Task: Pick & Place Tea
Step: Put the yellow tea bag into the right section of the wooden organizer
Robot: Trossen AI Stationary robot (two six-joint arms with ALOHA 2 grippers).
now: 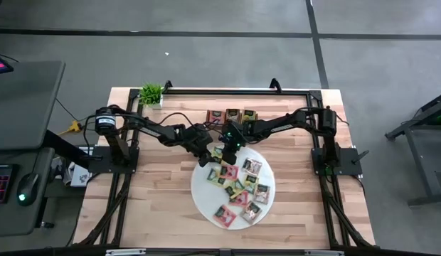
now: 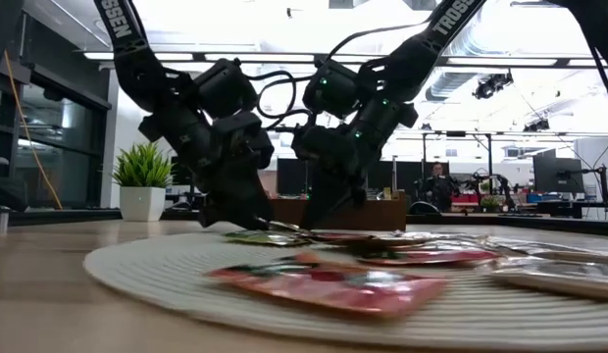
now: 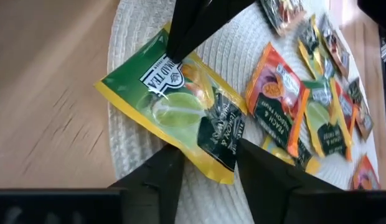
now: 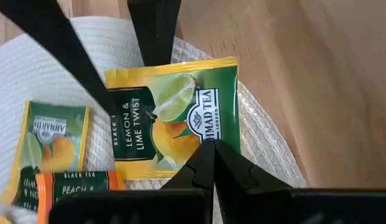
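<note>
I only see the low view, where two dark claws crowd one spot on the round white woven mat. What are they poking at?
Observer: A flat green and yellow tea packet, labelled lemon and lime twist, at the mat's edge.
Operator: Are both claws grabbing it?
Observer: No. The right gripper is shut, its tip at the packet. The left gripper stands open astride one packet edge.
Operator: Where might it go?
Observer: Perhaps the brown wooden tray behind the mat, which holds a few packets.
</note>
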